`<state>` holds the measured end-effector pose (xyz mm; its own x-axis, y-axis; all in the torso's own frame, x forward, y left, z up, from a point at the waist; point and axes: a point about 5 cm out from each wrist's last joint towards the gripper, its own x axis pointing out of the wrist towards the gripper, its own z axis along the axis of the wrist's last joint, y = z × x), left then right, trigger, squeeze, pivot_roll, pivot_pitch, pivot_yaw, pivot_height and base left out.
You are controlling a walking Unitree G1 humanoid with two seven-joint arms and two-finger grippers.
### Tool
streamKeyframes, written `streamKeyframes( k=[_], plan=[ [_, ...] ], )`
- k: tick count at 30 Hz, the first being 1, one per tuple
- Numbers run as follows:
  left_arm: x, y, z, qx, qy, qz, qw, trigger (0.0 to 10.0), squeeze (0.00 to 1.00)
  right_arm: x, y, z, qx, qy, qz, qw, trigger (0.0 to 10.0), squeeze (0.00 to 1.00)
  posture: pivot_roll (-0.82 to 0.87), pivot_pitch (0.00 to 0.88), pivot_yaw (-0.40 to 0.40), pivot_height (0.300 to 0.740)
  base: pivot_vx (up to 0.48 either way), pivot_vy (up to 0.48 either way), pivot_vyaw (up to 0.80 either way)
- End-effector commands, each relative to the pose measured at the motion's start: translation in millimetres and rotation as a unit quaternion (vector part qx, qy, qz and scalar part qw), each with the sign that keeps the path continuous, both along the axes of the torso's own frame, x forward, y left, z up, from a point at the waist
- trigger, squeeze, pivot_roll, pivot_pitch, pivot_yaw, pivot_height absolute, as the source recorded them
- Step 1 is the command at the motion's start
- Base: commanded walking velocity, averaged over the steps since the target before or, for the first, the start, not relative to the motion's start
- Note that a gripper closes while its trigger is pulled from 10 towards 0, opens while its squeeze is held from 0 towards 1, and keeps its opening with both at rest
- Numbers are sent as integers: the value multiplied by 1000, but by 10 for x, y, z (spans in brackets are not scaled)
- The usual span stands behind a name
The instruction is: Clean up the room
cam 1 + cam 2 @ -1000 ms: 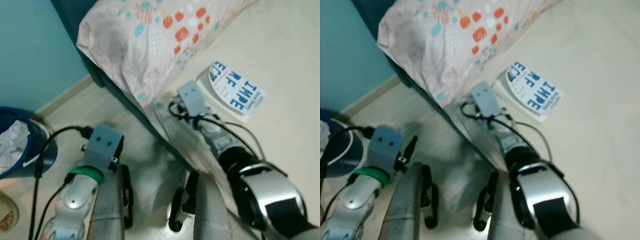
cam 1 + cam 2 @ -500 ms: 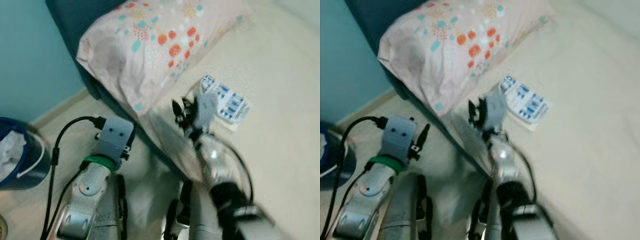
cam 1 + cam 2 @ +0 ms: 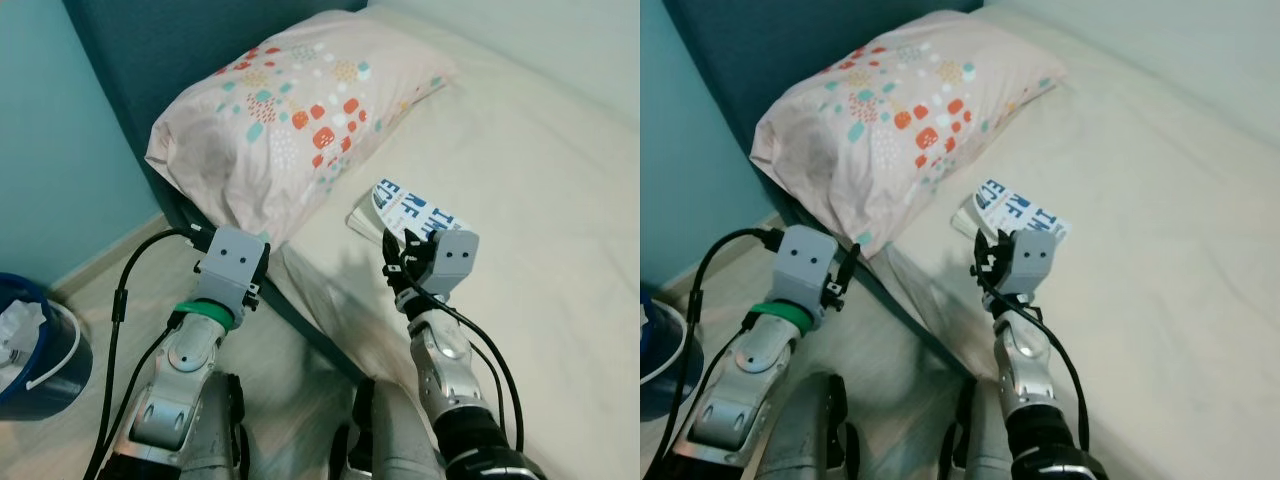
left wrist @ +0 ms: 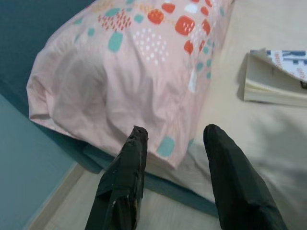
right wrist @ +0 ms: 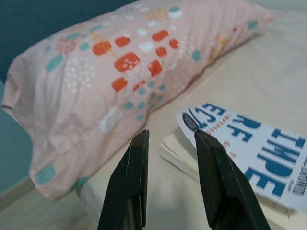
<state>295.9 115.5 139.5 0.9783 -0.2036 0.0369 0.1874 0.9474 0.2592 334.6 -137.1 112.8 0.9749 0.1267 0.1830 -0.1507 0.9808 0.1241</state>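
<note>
Book (image 3: 415,212) near the mattress (image 3: 560,240) edge looks light, floppy-covered; right gripper (image 5: 168,143), fingers parted and empty, should pinch its spine.

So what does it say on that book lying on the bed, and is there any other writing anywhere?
"IMPE": big blue letters on the white cover of the book, which lies on the bed beside the pillow.
"ECT" and "RF": further blue letters on the same cover.
The small print on the cover is too small to read.
No other writing: the pillow carries only coloured patches.
</note>
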Motion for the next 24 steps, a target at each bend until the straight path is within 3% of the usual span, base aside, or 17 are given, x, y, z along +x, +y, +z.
streamKeyframes(
  k=[1, 24],
  plan=[
    [5, -4, -50, -3, 4, 2, 1000, 10000, 0, -19, -12, -17, -4, 9, 1, 1000, 10000, 0, 68, 46, -14, 650, 0, 0, 0],
    [205, -63, -117, 10, -6, -5, 1000, 10000, 0, -31, 10, -29, -15, 18, 11, 1000, 10000, 0, 47, 0, -17, 715, 0, 0, 0]
  ],
)
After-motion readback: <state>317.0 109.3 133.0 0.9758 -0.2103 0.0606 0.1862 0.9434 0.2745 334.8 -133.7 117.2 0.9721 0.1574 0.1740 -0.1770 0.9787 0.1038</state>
